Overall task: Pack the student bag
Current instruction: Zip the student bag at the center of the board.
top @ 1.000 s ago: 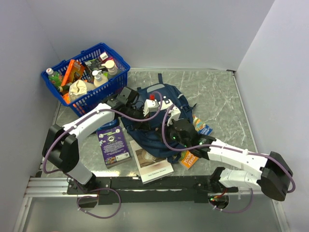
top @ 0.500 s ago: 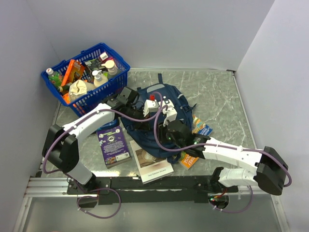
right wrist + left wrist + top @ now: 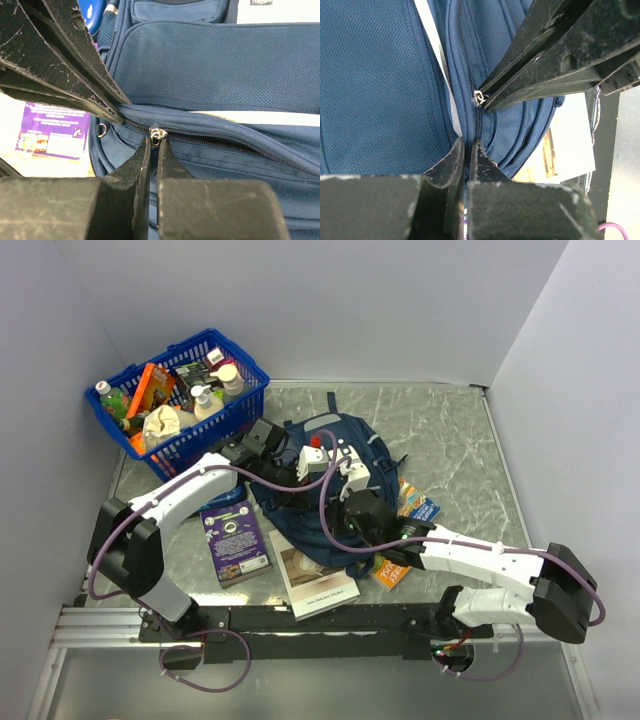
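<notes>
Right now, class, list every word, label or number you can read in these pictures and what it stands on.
No text is legible.
Purple book: white print, blurred.
White book: caption too small.
Orange booklet: print too small.
Blue basket, packs inside: labels too small.

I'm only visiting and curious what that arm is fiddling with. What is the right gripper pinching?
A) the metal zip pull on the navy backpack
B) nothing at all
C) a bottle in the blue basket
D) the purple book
A: in the right wrist view the right gripper has its fingertips closed on the silver zip pull of the navy backpack.
</notes>
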Robot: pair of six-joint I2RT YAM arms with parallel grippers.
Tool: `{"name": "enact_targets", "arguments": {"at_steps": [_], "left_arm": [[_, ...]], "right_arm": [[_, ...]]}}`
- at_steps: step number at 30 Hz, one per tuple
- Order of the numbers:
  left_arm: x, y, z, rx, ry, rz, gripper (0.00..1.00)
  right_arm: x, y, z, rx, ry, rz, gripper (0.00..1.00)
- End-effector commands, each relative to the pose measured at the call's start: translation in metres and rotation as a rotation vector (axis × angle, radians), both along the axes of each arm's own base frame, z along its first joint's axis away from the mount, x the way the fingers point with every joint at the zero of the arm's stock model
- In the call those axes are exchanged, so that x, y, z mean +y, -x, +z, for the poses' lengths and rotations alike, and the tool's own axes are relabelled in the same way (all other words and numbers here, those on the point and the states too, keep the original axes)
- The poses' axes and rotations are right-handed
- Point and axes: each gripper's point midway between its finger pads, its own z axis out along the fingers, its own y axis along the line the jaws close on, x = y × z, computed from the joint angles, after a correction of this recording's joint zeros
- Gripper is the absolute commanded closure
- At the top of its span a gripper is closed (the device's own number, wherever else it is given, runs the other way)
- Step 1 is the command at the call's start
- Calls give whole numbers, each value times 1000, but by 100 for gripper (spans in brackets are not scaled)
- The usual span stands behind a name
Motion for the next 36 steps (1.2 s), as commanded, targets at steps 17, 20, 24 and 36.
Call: {"name": "enact_targets", "arguments": {"at_steps": [17,20,24,36], "left_arm": [[24,9,29,-115,0,-61,99],[29,10,25,-124,-20,-64,99],[34,8,22,-142,-38,-59,99],[54,8,13,-176,-86,-72,99]], "right_arm": [[-100,-13,-21,97,42,-282,100],[-114,-16,-28,136,78,-344,100],[-130,-21,-41,193,135,-429,100],[-156,-29,-44,202,169,-551,100]]}}
